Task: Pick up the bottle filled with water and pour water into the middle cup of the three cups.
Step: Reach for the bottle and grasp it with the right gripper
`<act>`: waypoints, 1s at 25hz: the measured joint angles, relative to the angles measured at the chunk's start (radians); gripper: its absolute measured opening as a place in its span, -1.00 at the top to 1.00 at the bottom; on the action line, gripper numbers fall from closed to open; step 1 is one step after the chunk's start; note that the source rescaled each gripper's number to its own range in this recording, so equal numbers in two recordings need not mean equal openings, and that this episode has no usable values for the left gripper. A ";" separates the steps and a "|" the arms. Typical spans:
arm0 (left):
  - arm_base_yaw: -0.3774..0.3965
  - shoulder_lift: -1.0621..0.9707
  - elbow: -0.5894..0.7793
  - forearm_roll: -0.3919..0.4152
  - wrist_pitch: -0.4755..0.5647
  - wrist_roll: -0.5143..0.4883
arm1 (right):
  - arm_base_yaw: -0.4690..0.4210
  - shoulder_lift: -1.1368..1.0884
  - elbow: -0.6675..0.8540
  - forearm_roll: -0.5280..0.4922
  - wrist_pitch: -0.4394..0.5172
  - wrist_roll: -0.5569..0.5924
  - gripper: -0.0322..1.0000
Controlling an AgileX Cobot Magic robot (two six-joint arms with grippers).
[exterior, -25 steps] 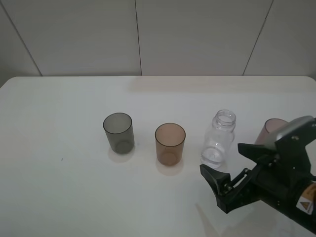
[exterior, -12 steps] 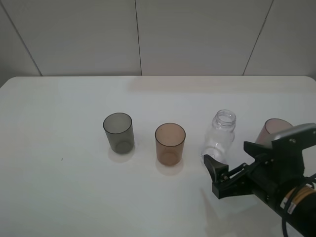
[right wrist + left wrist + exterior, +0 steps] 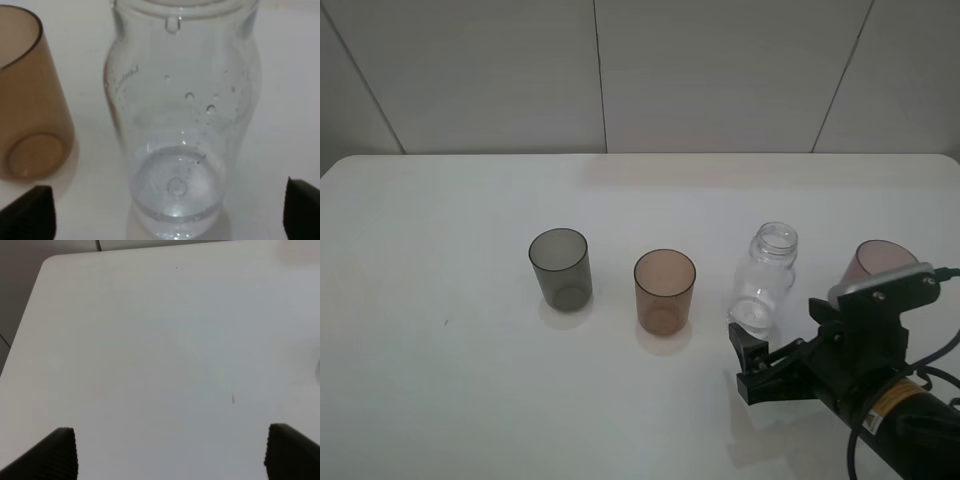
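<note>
The clear ribbed bottle (image 3: 765,278) stands upright and capless, with a little water at its bottom. It fills the right wrist view as the bottle (image 3: 182,125). My right gripper (image 3: 778,328) is open just in front of it, low over the table, fingertips (image 3: 27,212) wide apart and not touching it. The three cups stand in a row: a smoky grey cup (image 3: 559,268), the amber middle cup (image 3: 664,290) left of the bottle, and a pink cup (image 3: 875,260) partly hidden behind my right arm. My left gripper (image 3: 175,455) is open over bare table.
The white table (image 3: 450,400) runs to a panelled wall at the back. In the right wrist view the amber cup (image 3: 30,100) stands close beside the bottle. The left wrist view shows the table's corner and edge (image 3: 45,262).
My right gripper has moved forward and lower towards the bottle's base, jaws still wide. The bottle and cups have not moved.
</note>
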 joint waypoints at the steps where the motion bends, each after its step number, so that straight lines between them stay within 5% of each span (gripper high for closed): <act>1: 0.000 0.000 0.000 0.000 0.000 0.000 | 0.000 0.002 -0.004 0.009 0.000 0.000 -1.00; 25: 0.000 0.000 0.000 0.000 0.000 0.000 | 0.000 0.004 -0.011 0.057 -0.002 0.001 -1.00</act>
